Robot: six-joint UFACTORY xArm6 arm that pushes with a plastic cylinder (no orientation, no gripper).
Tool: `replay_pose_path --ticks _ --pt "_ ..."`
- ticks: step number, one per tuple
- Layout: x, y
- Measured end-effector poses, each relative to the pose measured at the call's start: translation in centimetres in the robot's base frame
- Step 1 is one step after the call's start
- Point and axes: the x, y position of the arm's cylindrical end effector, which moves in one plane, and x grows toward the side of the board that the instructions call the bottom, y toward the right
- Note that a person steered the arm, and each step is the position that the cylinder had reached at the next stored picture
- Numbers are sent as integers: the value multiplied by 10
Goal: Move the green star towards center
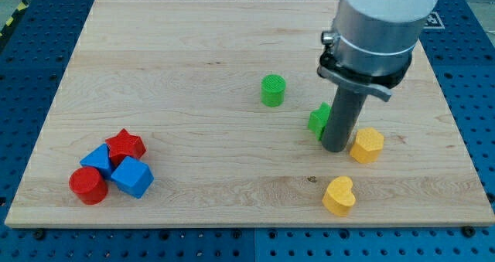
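Observation:
The green star [318, 120] lies on the wooden board [193, 61], right of the middle, partly hidden behind the rod. My tip [336, 148] rests on the board right against the star's right side, between the star and a yellow block [367, 144]. A green cylinder [272, 90] stands up and to the left of the star, apart from it.
A yellow heart [339, 195] lies below my tip. At the view's lower left sits a cluster: a red star-like block [126, 145], a blue block [98, 159], a blue cube-like block [132, 177] and a red cylinder [88, 185]. The arm's grey body [383, 22] hangs over the upper right.

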Motion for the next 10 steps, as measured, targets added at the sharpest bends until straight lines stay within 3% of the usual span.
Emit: replay_pose_path --ticks 2,4,6,9,10 --pt "-34 1" --pt "-16 -1" --pt "-39 -14" --pt "-91 -15" --pt "-125 -15"
